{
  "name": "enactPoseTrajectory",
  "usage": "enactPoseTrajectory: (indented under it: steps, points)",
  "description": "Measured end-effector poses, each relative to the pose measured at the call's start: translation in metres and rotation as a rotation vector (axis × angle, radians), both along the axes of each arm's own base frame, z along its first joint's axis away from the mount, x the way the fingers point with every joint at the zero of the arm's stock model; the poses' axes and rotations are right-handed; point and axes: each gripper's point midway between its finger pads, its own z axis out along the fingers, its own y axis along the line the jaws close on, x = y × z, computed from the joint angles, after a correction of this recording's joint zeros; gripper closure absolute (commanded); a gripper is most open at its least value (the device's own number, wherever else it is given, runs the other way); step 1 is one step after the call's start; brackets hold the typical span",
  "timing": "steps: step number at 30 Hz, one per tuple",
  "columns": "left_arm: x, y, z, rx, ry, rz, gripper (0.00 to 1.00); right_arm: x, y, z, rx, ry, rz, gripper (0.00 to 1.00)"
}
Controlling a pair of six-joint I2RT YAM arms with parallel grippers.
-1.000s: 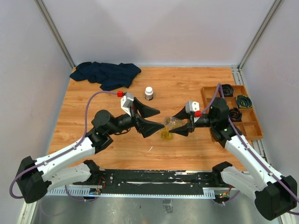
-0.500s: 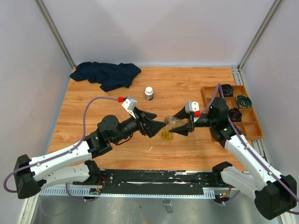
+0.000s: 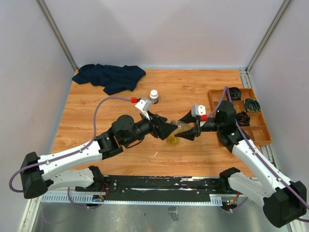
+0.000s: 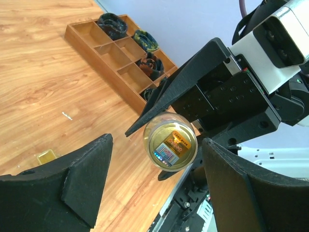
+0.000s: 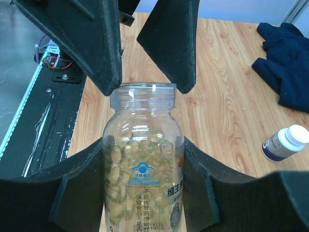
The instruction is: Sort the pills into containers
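My right gripper [image 3: 182, 129] is shut on a clear cylindrical vial [image 3: 179, 126] full of yellow capsules and holds it level above the table, capped end pointing left. In the right wrist view the vial [image 5: 144, 159] sits between my pads. My left gripper [image 3: 173, 129] is open, its fingers [image 5: 87, 38] on either side of the vial's cap without touching it. The left wrist view shows the vial's round end [image 4: 170, 145] between the open jaws. A small flat yellow case [image 3: 171, 140] lies on the table below the vial, also in the left wrist view [image 4: 47, 156].
A white-capped bottle [image 3: 154, 96] stands behind the grippers. A dark blue cloth [image 3: 110, 76] lies at the back left. A brown wooden compartment tray [image 3: 212, 104] with dark coiled items sits at the right edge. A small white scrap [image 3: 155, 154] lies near the front.
My left arm has moved right and its open fingers now flank the vial's cap. The right gripper and the vial have stayed in place.
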Motion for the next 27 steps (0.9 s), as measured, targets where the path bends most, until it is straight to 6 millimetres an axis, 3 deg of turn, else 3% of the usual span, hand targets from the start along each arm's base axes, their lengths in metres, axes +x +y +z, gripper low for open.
enactPoseTrajectory:
  steps: [8, 15, 20, 23, 27]
  points:
    - [-0.003, -0.009, -0.002, 0.007, 0.008, -0.019, 0.39, 0.000, 0.000, 0.000, 0.000, 0.000, 0.000, 0.99]
    - [-0.007, -0.013, -0.001, 0.005, 0.006, -0.047, 0.65, 0.002, 0.000, -0.001, -0.004, 0.001, -0.012, 0.99]
    - [-0.010, -0.014, 0.001, 0.005, -0.007, -0.065, 0.74, 0.002, 0.000, -0.001, -0.003, 0.000, -0.013, 0.99]
    - [-0.012, -0.015, 0.001, 0.016, -0.047, -0.090, 0.77, 0.001, 0.000, 0.000, -0.002, -0.001, -0.009, 0.99]
    - [-0.017, -0.017, 0.001, 0.051, -0.168, -0.157, 0.90, -0.001, 0.000, -0.001, -0.003, 0.006, 0.000, 0.99]
